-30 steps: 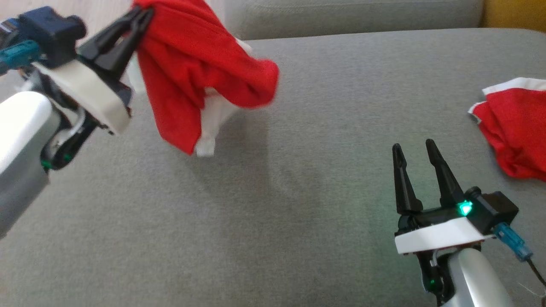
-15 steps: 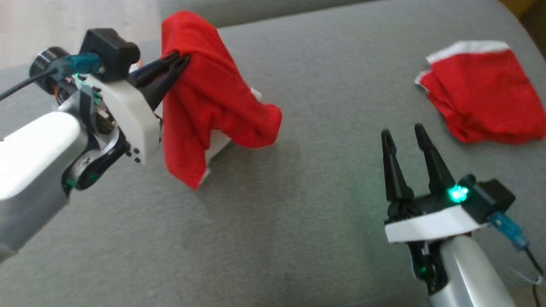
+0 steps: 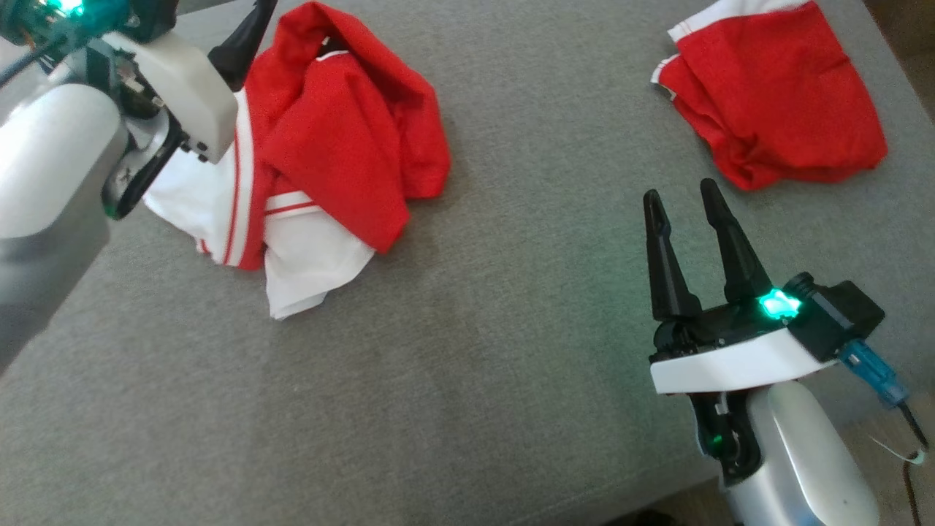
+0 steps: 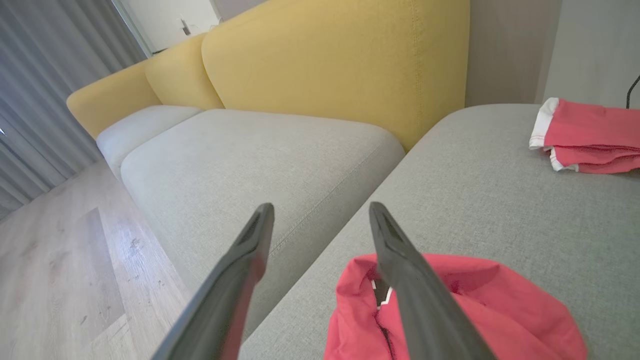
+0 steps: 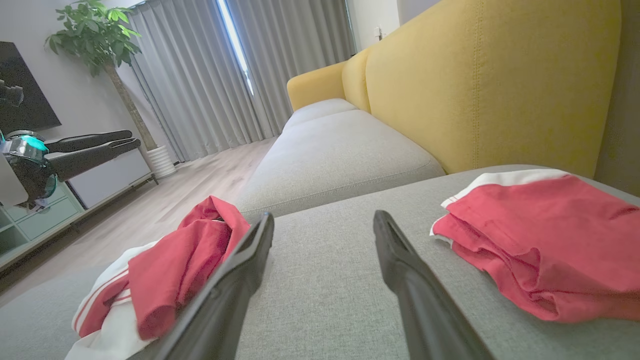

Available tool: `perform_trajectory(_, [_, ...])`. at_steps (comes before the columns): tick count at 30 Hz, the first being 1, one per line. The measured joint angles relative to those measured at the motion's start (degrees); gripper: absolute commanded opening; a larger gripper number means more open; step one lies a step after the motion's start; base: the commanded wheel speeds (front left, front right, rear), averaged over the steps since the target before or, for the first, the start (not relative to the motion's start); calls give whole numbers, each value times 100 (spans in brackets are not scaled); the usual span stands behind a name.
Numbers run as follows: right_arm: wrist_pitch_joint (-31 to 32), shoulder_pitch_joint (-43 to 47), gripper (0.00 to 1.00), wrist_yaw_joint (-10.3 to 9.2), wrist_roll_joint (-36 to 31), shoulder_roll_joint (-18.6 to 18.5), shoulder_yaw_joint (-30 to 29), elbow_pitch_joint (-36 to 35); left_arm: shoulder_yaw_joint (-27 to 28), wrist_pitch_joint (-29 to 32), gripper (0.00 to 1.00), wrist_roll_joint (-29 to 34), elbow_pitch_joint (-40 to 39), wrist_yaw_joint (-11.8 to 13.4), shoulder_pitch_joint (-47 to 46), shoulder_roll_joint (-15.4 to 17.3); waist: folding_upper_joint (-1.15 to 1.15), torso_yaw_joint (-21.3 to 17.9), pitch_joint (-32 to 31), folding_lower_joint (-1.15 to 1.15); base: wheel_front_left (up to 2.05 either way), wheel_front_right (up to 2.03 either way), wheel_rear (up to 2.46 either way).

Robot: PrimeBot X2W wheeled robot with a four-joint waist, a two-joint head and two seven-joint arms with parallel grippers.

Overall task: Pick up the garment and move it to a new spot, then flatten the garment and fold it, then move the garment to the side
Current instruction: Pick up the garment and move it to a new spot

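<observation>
Left claw [image 4: 320,212] hangs released by the crumpled red-and-white garment [image 3: 329,153] on the grey sofa cushion [image 3: 511,329]; right claw [image 3: 681,193] released, empty.

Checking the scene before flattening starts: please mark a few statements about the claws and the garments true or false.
1. The left claw grips the crumpled garment. False: its jaws stand open; the garment lies on the grey cushion.
2. The right claw is open and empty. True.
3. A second red garment lies on that cushion. True.
4. The two garments touch. False: bare cushion separates them.
</observation>
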Motion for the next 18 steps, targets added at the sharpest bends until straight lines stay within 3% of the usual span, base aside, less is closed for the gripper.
perform_trajectory(6, [-1,10,100,0,-200,0,-125,86,229,-732,100,-160,261,12,254,-110,0,332,-192,-2,0,0,0])
perform_trajectory(11, [-1,30,100,0,-352,-1,-336,164,401,-1133,100,-391,210,162,788,-99,0,622,-399,-2,0,0,0])
perform_trajectory(18, [-1,264,100,0,-621,0,-731,265,978,-1384,100,-771,-417,550,2052,-21,0,1167,-850,-2,0,0,0])
